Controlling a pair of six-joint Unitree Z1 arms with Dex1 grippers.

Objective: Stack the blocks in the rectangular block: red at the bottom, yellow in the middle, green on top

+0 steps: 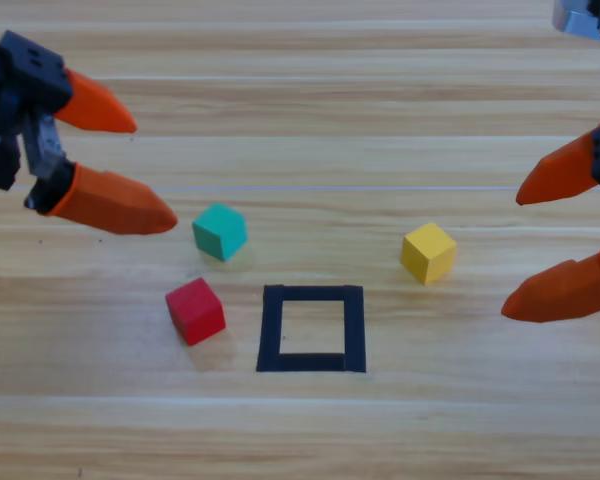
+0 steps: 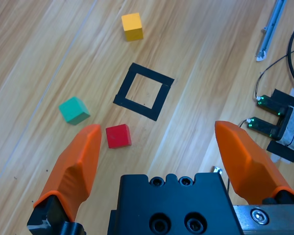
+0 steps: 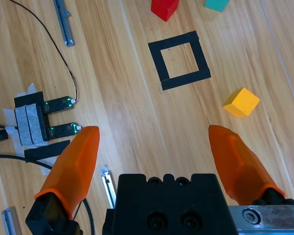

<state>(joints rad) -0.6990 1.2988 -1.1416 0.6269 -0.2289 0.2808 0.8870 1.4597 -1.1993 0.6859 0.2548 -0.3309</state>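
The red cube [image 1: 195, 311] [image 2: 118, 135] [image 3: 164, 8] lies on the wood just left of the black tape rectangle [image 1: 311, 328] [image 2: 143, 90] [image 3: 179, 59], whose centre is bare wood. The teal-green cube [image 1: 220, 231] [image 2: 74, 109] [image 3: 216, 4] sits behind the red one. The yellow cube [image 1: 428, 252] [image 2: 132, 26] [image 3: 241, 102] rests right of the rectangle. My left gripper [image 1: 140, 170] [image 2: 159, 142] hovers open at the left edge, above and left of the green cube, holding nothing. My right gripper [image 1: 520, 248] [image 3: 154, 134] hangs open at the right edge, right of the yellow cube, holding nothing.
The wrist views show a small black device with green lights [image 2: 277, 122] [image 3: 44, 117] taped to the table beyond the rectangle's front side, with thin black cables [image 3: 63, 58] and a metal strip [image 2: 270, 30] [image 3: 63, 22] nearby.
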